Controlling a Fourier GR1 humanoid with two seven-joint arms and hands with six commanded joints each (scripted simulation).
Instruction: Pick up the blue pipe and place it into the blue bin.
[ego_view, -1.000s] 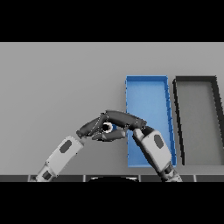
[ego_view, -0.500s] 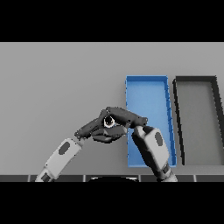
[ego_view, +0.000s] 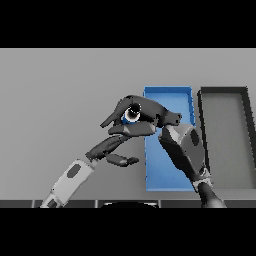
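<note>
**Pipe held at the bin's edge**

The right hand (ego_view: 142, 114) has its fingers curled round the blue pipe (ego_view: 132, 114), whose dark, white-ringed end faces the camera. It is held above the desk (ego_view: 60, 100), just at the left wall of the blue bin (ego_view: 167, 167). The left hand (ego_view: 112, 150) is below it, fingers relaxed and holding nothing. A dark bin (ego_view: 225, 150) stands to the right.
</note>
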